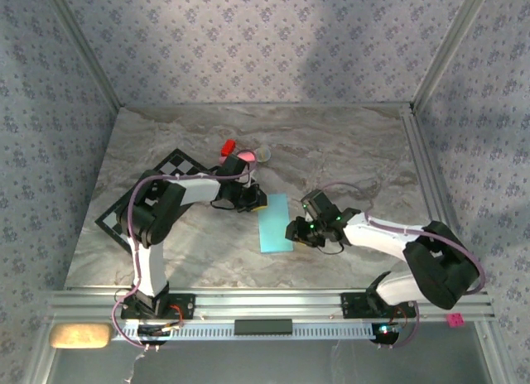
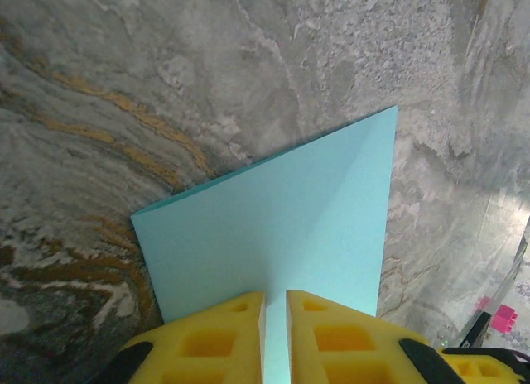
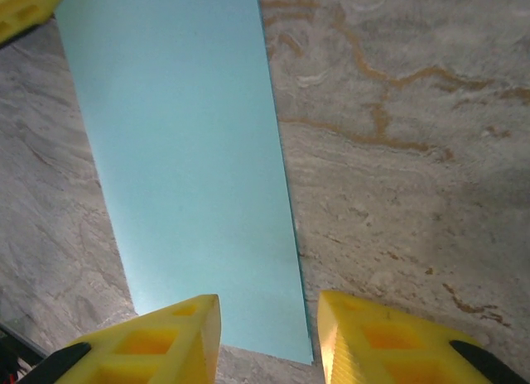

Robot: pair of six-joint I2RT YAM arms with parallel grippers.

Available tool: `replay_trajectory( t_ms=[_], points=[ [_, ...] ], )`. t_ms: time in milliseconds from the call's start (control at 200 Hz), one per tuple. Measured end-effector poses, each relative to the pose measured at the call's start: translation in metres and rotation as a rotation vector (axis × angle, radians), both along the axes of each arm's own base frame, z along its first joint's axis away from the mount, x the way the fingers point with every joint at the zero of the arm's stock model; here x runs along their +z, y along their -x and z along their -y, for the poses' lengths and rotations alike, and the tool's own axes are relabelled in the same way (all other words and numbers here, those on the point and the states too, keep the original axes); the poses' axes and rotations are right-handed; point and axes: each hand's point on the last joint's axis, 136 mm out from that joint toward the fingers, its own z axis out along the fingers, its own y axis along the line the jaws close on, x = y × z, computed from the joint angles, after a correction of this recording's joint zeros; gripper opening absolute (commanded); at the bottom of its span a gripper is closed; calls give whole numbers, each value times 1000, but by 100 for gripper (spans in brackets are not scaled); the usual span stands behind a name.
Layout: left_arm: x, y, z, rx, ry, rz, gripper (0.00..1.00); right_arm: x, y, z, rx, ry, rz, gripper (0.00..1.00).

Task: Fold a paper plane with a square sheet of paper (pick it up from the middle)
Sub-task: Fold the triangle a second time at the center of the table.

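On the table (image 1: pixel 356 144), seen from above, the square sheet of paper (image 1: pixel 275 223) lies as a long light-blue rectangle, so I judge the first halving fold done. No nose or wings show, so the pointed folds that make a paper plane are left. The left pincer (image 1: pixel 255 201) sits at the strip's far end and the right pincer (image 1: pixel 296 232) at its near right edge. A checkered mat (image 1: pixel 180 163) lies partly under the left arm, with a pink toy (image 1: pixel 245 156) and a red piece (image 1: pixel 226 146) beyond. All are well clear of the paper, and only the arms crowd it.

At the left wrist, the left pincer (image 2: pixel 276 334) has its yellow fingers (image 2: pixel 215 338) drawn almost together. Blue paper (image 2: pixel 281 210) shows in the slit, and I judge they press on its face. A faint diagonal shade line runs toward them.

At the right wrist, the right pincer (image 3: pixel 269 343) stands wide apart, holding nothing, straddling the strip's (image 3: pixel 182 152) near corner.
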Motion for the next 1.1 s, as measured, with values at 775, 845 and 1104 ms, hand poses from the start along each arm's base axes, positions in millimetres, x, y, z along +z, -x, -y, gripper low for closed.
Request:
replay_trajectory(
  t_ms=[775, 845, 1104],
  points=[
    [-3, 2, -1, -4, 36, 18, 15, -3, 3, -11, -18, -110, -33, 37],
    [-3, 2, -1, -6, 38, 17, 16, 2, 0, -16, -17, -141, -25, 36],
    [-3, 3, -1, -21, 41, 27, 16, 16, -15, -21, -31, -225, 11, 37]
  ],
)
